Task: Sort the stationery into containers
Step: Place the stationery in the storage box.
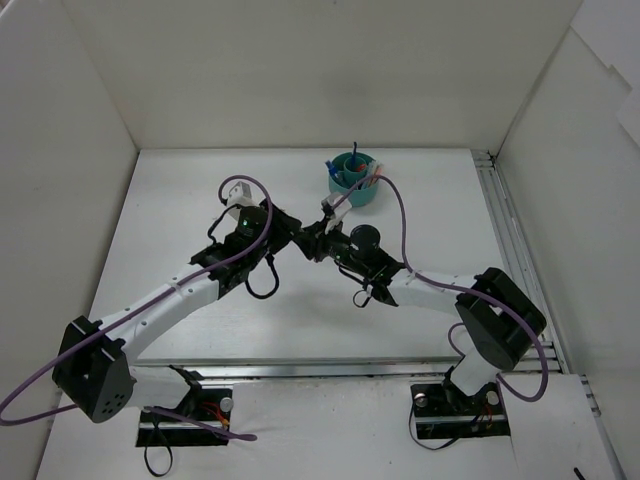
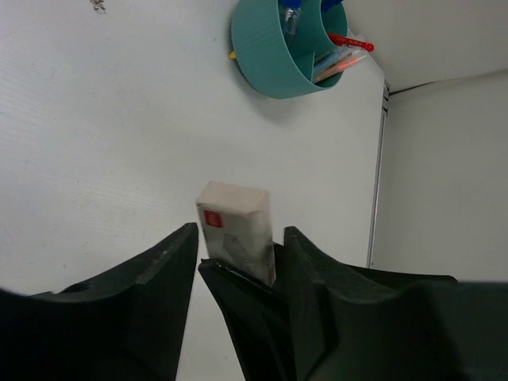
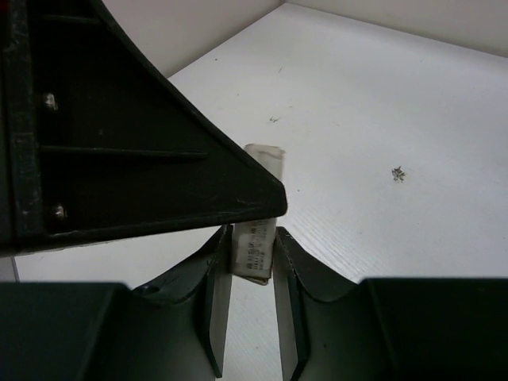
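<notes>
A white eraser (image 2: 236,230) in a printed paper sleeve hangs above the table between both grippers. My right gripper (image 3: 252,232) is shut on the eraser (image 3: 254,246), with a finger pressed to each side. My left gripper (image 2: 238,230) straddles the eraser's other end, its jaws a little wider than the eraser, with a sliver of gap on the left. In the top view the left gripper (image 1: 300,232) and right gripper (image 1: 325,240) meet mid-table and hide the eraser. The round teal cup (image 1: 353,180) stands behind them, holding pens (image 2: 349,41).
White walls enclose the table on three sides. A metal rail (image 1: 505,230) runs along the right edge. The cup (image 2: 278,48) lies a short way beyond the grippers. A small dark speck (image 3: 398,173) marks the table surface.
</notes>
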